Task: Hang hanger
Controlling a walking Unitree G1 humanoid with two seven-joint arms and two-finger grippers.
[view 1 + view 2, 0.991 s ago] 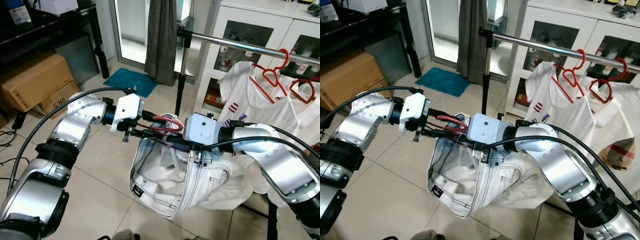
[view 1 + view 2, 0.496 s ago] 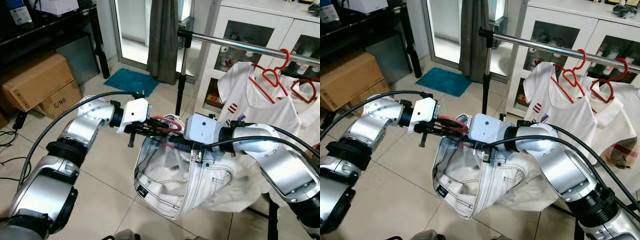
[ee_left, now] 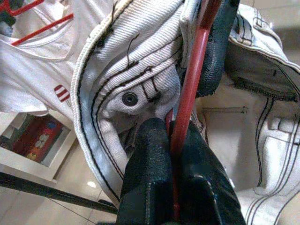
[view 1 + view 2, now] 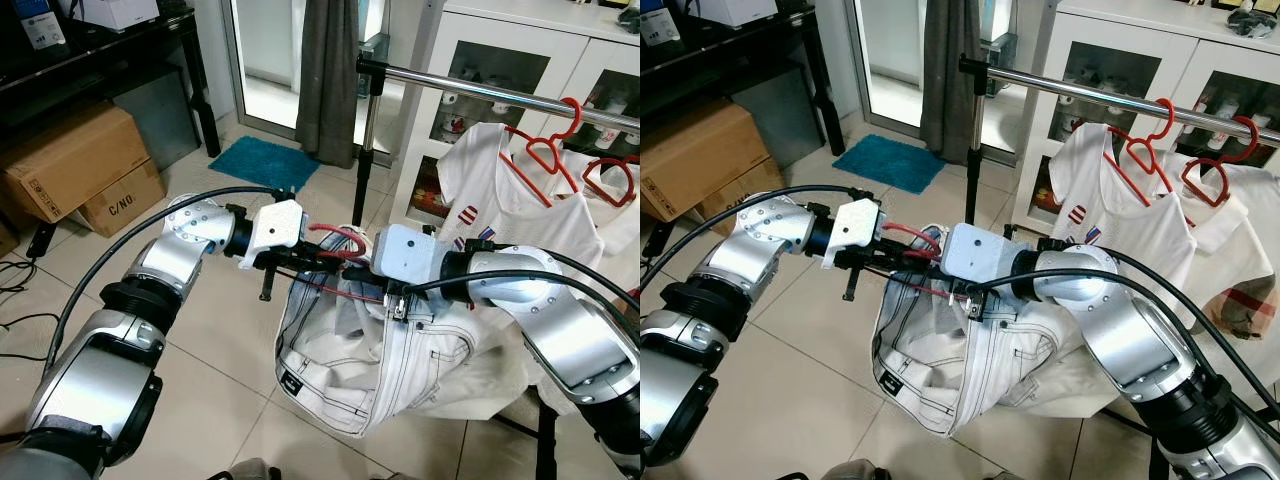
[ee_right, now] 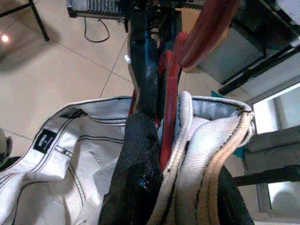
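A red hanger (image 4: 336, 240) carries white denim jeans (image 4: 370, 360) at chest height, in front of the chrome clothes rail (image 4: 480, 85). My left gripper (image 4: 318, 263) is shut on the hanger's red bar, seen close up as the left gripper (image 3: 171, 137) with the red hanger (image 3: 187, 93) pinched between its fingers beside the waistband button. My right gripper (image 4: 358, 282) meets it from the other side; the right gripper (image 5: 164, 154) is shut on the red hanger (image 5: 169, 108) and the jeans' waistband (image 5: 197, 140). The jeans hang down below both grippers.
A white T-shirt (image 4: 505, 195) hangs on a red hanger (image 4: 545, 150) on the rail, with another red hanger (image 4: 610, 170) further right. The rack's post (image 4: 364, 150) stands just behind the grippers. Cardboard boxes (image 4: 70, 165), a blue mat (image 4: 262, 160), a grey curtain (image 4: 328, 70) and a white cabinet (image 4: 520, 50) surround.
My left arm has moved right, closing toward the right gripper. The hanger and jeans have shifted slightly right with it. Both grips hold as before.
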